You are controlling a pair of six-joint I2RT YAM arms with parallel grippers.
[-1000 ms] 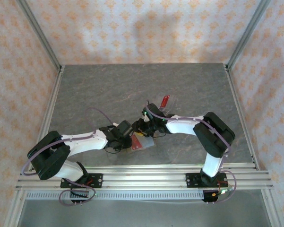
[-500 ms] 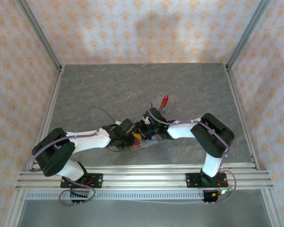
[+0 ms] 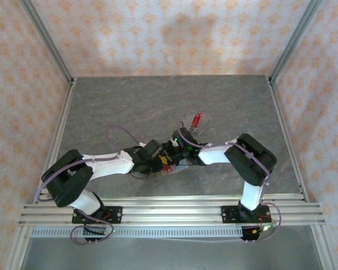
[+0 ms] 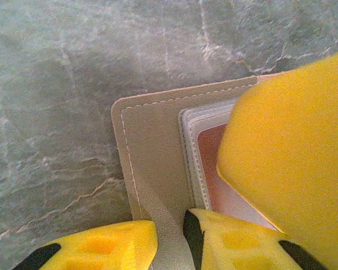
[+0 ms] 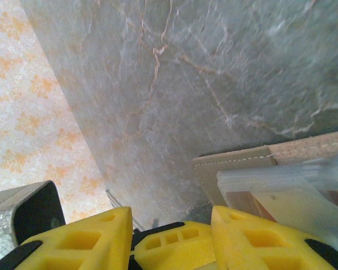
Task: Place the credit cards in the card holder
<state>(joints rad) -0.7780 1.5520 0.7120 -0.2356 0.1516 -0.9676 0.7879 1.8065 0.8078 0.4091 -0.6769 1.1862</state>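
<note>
Left wrist view gives the closest look. The card holder (image 4: pixel 152 152), a flat olive-brown wallet of grainy, leather-like stuff with a pale stitched seam and a rounded corner, lies opened on the grey, veined, stone-look table (image 4: pixel 56 112). Its near flap runs down between the two yellow, dimpled fingers (image 4: pixel 107 247) of the left gripper (image 4: pixel 170 228). The flap fills the gap between them, but whether they pinch it I cannot tell. Just ahead of the right-hand finger, stacked light grey pockets hold a dull red credit card (image 4: pixel 211 163) (only a strip of its smooth face shows). A broad yellow finger of the right gripper hides the rest.

Right wrist view shows the right gripper (image 5: pixel 169 219) with its jaws standing apart and nothing between them. Beyond its right-hand finger are the wallet's stitched edge and some cloudy clear sleeves; off to its left rises the peach patterned wall (image 5: pixel 22 84).

Top external view gives layout rather than texture. Both grippers meet tip to tip over the wallet, and beyond the right gripper another red card (image 3: pixel 197 119) stands in a clear slotted rack (image 3: pixel 191 126).
</note>
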